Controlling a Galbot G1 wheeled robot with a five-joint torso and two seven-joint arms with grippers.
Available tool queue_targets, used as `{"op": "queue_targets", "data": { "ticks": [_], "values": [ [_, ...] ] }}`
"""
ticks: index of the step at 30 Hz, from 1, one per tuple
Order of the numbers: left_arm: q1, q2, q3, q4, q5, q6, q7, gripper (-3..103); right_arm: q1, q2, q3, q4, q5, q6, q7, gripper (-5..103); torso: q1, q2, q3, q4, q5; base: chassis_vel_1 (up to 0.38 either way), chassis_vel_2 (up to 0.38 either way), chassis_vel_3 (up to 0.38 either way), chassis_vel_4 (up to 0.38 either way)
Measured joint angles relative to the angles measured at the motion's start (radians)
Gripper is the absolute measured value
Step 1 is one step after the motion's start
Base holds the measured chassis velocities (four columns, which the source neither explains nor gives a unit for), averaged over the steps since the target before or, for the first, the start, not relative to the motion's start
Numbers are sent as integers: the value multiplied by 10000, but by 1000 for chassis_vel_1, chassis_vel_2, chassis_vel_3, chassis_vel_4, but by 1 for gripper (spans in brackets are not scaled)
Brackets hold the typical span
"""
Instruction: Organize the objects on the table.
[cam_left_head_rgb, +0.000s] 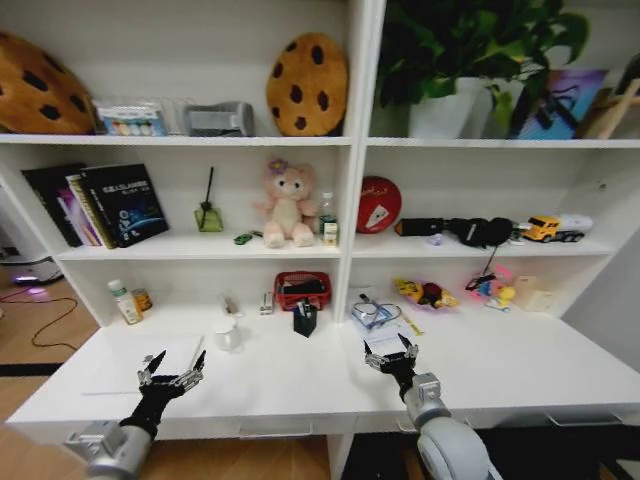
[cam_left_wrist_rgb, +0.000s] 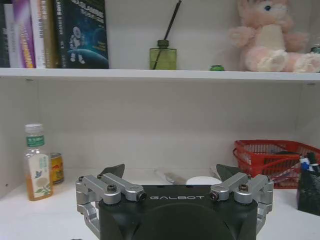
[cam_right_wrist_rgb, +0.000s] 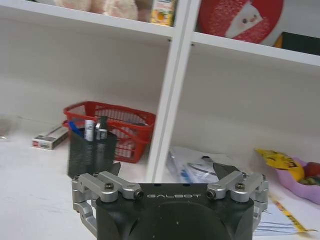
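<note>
Both of my grippers hang low over the front of the table (cam_left_head_rgb: 300, 390), fingers spread wide and holding nothing: the left gripper (cam_left_head_rgb: 172, 371) over the near left part of the white top, the right gripper (cam_left_head_rgb: 391, 354) just right of the shelving's centre post. What matters for the next reach is what lies straight ahead of each. Ahead of my right one, toward the back wall, sits a loose pile of papers (cam_right_wrist_rgb: 200, 167) with something shiny on it that I cannot identify, nearly touching distance in the head view; I judge this arm the nearer to it. A black mesh pen cup (cam_left_head_rgb: 305, 318) stands between my two arms, slightly closer to the right, with the red mesh basket (cam_left_head_rgb: 302, 288) just behind it. Ahead of my left gripper is a small white cup (cam_left_head_rgb: 227, 334), and farther off to my left, against the wall, a clear bottle with a white cap (cam_left_wrist_rgb: 37, 162) stands upright beside a small can (cam_left_wrist_rgb: 56, 168). That bottle belongs to the left arm by position. Its long axis is vertical, so a sideways grasp suits it.
</note>
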Motion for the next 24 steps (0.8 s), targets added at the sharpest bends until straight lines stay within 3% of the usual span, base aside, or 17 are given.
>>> {"op": "queue_targets", "data": {
  "ticks": [1, 2, 6, 11, 13, 14, 16, 24],
  "values": [
    [0, 0, 1, 1, 0, 0, 0, 100, 0, -2, -6, 1, 0, 0, -2, 100, 2, 0, 0, 1, -18, 339, 355, -352, -344],
    [0, 0, 1, -2, 0, 0, 1, 100, 0, -1, -6, 0, 0, 0, -2, 100, -4, 2, -2, -1, 7, 332, 352, -321, -365],
    [0, 0, 2, 0, 0, 0, 0, 100, -36, 18, 8, 0, 0, 29, -3, 100, 1, -1, 0, 0, -13, 340, 350, -338, -321],
    [1, -1, 3, -5, 0, -1, 10, 100, -81, 34, 31, -6, -29, 80, -46, 100, -3, 2, -1, -1, 4, 347, 366, -355, -361],
    [0, 0, 2, 0, 0, -1, -2, 100, -100, 55, 34, -9, -87, 90, -130, 100, -2, 0, -2, 0, -17, 334, 331, -358, -338],
    [0, -1, 0, -1, 0, -1, -3, 100, -108, 72, 29, -9, -101, 89, -145, 100, -7, 4, -4, -2, 6, 339, 347, -309, -346],
    [0, 0, 0, -1, 0, -1, -1, 100, -107, 84, 27, -10, -122, 90, -165, 100, -2, 1, -1, 1, 4, 346, 335, -309, -318],
    [0, 0, -2, 0, 0, 0, -6, 100, -152, 94, 143, -186, -706, 650, -228, 100, -1, 1, -1, 1, -12, 199, 156, -123, -163]
  ]
}}
